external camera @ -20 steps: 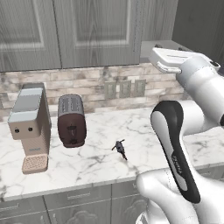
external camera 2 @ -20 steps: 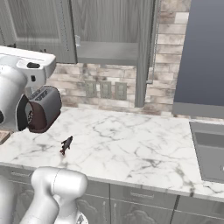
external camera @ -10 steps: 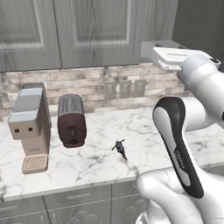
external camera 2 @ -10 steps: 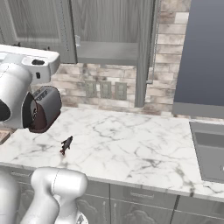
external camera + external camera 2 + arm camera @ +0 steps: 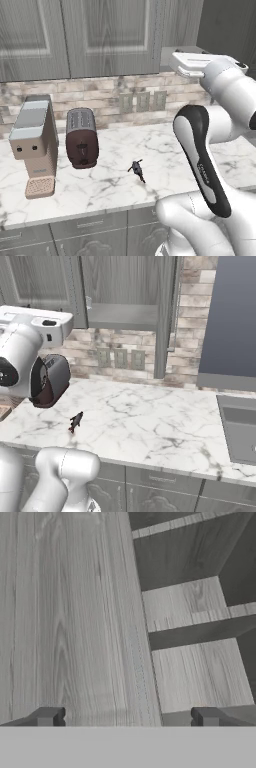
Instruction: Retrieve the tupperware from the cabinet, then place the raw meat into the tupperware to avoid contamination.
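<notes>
Right in front of the pincer (image 5: 127, 717) is the cabinet (image 5: 75, 612), a big grey box on the wall with wavy wood lines, and its flat grey shelves (image 5: 187, 602) show just to one side of the smooth door. The pincer's two small dark tips stand wide apart, holding nothing. Far below it lies the white marble table (image 5: 110, 175), shiny and swirly.

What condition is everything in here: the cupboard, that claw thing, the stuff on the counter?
cabinet: right door swung open, shelf showing
claw: open, holding nothing, facing the cabinet's closed door
toaster: upright on the counter, slots look empty
coffee machine: upright, nothing on its tray
small dark object: lying loose on the counter
</notes>
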Controlling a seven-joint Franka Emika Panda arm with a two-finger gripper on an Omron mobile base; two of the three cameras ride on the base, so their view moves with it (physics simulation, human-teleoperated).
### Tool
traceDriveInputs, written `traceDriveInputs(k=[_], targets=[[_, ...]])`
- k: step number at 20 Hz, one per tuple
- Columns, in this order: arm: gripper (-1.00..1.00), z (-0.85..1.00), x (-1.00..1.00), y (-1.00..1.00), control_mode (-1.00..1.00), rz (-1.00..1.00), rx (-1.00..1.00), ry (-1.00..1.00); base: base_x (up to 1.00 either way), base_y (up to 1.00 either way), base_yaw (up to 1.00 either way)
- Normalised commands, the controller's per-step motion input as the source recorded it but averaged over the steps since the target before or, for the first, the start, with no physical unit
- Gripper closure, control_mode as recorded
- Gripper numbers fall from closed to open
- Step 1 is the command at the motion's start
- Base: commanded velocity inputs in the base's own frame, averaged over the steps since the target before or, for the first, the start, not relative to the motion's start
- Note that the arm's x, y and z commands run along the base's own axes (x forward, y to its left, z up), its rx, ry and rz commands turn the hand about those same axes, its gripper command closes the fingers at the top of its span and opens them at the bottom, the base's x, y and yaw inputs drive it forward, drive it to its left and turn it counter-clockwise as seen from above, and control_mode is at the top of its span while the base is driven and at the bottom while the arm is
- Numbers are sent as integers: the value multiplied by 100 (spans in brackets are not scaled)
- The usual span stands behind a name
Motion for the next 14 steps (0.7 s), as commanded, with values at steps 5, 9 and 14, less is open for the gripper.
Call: traceDriveInputs(k=[5, 9, 14], targets=[[-100, 0, 40, -3, -100, -1, 0, 2, 0, 0, 0], [-100, -4, 52, 0, -100, 0, 0, 3, 0, 0, 0], [-100, -6, 52, 0, -100, 0, 0, 4, 0, 0, 0]])
